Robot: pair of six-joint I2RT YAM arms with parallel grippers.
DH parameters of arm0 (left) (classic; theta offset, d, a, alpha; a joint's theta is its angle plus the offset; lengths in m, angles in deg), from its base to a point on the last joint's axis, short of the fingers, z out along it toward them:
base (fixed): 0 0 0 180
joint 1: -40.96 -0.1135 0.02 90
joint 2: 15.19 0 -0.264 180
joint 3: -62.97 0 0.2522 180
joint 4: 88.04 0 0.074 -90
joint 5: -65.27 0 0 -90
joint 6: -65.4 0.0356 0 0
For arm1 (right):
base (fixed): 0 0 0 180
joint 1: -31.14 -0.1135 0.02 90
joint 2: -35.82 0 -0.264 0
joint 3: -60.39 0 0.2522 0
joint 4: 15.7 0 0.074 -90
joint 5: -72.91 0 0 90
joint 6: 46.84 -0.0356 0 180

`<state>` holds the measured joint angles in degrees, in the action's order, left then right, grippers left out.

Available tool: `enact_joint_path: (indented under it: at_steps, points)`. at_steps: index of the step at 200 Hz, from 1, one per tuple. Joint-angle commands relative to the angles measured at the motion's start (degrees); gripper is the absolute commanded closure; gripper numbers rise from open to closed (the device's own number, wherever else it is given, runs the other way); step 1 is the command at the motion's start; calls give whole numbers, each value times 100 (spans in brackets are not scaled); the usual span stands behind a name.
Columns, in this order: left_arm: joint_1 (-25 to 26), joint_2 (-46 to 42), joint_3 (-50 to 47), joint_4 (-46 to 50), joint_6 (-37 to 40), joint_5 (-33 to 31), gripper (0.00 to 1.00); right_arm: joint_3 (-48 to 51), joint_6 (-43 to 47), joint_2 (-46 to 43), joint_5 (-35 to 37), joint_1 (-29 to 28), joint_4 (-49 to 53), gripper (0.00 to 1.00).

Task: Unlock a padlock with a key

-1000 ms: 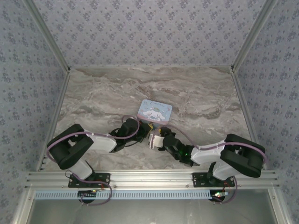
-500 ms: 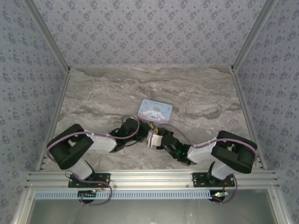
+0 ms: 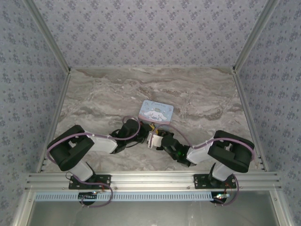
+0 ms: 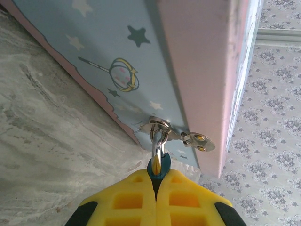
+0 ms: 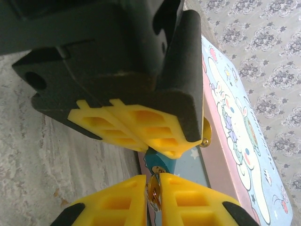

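Observation:
The small teal padlock (image 4: 158, 170) hangs by its silvery shackle (image 4: 157, 141) from the hasp (image 4: 198, 140) of the pale blue tin (image 4: 113, 52). My left gripper (image 4: 156, 182) is shut on the padlock's body. In the right wrist view, the padlock (image 5: 156, 161) sticks out below the left gripper's yellow fingers (image 5: 141, 123). A brass key (image 5: 154, 194) sits at its keyhole. My right gripper (image 5: 154, 182) is closing on the key. From above, both grippers, left (image 3: 142, 131) and right (image 3: 152, 140), meet at the tin's (image 3: 156, 112) near edge.
The tin with the cartoon picture (image 5: 237, 155) lies on the marble table (image 3: 197, 94), right behind the padlock. Patterned walls (image 3: 150, 28) enclose the back and sides. An aluminium rail (image 3: 150, 180) runs along the near edge by the arm bases.
My right gripper's fingers are closing around the key, and the right arm's elbow has shifted left towards the tin. The left gripper has held the padlock still.

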<state>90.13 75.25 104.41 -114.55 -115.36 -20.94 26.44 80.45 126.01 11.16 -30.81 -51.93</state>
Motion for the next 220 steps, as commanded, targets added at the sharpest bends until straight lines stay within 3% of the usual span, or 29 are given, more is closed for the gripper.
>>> enact_joint_path:
  at_steps: [1, 55, 99, 186, 220]
  points:
    - [-18, 27, 211, -385, -59, 91, 100, -116, -192, 137, 201, 40, -179, 85]
    - [-19, 19, 207, -394, -69, 93, 100, -274, -583, 322, 465, 47, -327, 94]
    - [-19, 4, 194, -403, -74, 86, 100, -407, -1417, 324, 559, 66, -234, 100]
    - [-19, 1, 170, -420, -75, 70, 100, -438, -3106, 116, -328, 349, 130, 100]
    - [-15, 2, 180, -411, -79, 60, 100, -436, -3198, 105, -436, 357, 253, 100]
